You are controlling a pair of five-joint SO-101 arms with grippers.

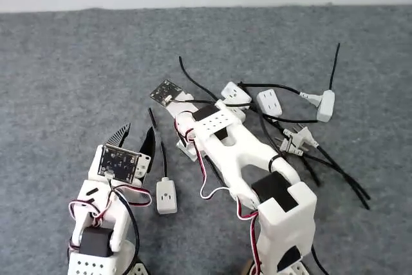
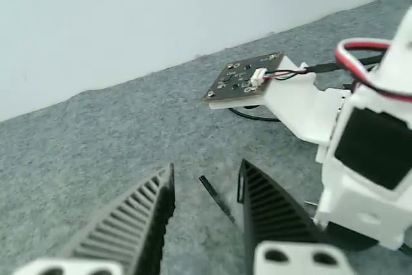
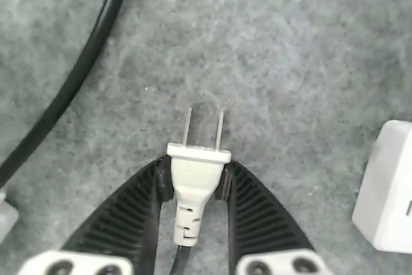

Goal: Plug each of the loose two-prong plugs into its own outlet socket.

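Observation:
My right gripper (image 3: 193,173) is shut on a white two-prong plug (image 3: 195,181), held low over the grey carpet with its prongs pointing away from the fingers. A white outlet socket (image 3: 388,188) lies close beside it. The right arm (image 1: 225,136) stretches over the table's middle. White sockets (image 1: 269,102) (image 1: 235,91) lie just beyond that arm, and another socket (image 1: 166,196) lies by the left arm. Loose white plugs (image 1: 325,105) (image 1: 296,140) lie at the right. My left gripper (image 1: 136,134) (image 2: 206,172) is open with nothing between its fingers, near the front left.
Black cables (image 1: 335,165) tangle across the right half of the carpet, and one thick cable (image 3: 71,82) runs past the held plug. A short black cable end (image 2: 215,198) lies ahead of the left fingers. The right arm's camera board (image 2: 248,78) sticks out nearby.

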